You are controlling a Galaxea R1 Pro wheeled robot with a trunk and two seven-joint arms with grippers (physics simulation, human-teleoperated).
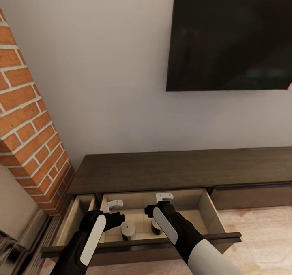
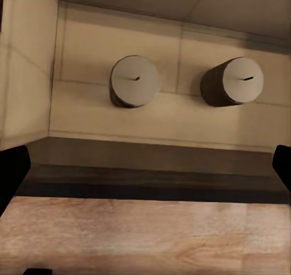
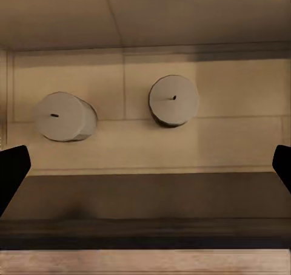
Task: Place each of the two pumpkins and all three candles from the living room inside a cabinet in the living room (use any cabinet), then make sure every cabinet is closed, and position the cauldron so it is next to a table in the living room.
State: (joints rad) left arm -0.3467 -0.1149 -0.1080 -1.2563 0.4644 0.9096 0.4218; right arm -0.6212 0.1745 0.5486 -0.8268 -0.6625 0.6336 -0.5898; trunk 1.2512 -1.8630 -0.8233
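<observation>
The cabinet [image 1: 162, 170] is a long low dark-brown unit with one wide drawer [image 1: 142, 246] pulled out, pale wood inside. Two squat grey-brown candles [image 1: 127, 229] [image 1: 156, 226] stand upright side by side on the drawer floor. The left wrist view looks down on these candles [image 2: 134, 81] [image 2: 233, 81], as does the right wrist view [image 3: 62, 116] [image 3: 174, 100]. My left gripper [image 1: 113, 209] [image 2: 145, 172] and right gripper [image 1: 163, 202] [image 3: 145, 169] hover over the drawer, both open and holding nothing. Their dark fingertips [image 2: 12, 178] [image 3: 12, 172] sit wide apart at the frame edges.
A narrower drawer [image 1: 75, 215] to the left also stands open. A red brick chimney column [image 1: 28, 125] rises at the left with a beige surround [image 1: 16, 226] below it. A black TV [image 1: 231, 36] hangs on the wall above. Wood floor [image 1: 259, 234] lies to the right.
</observation>
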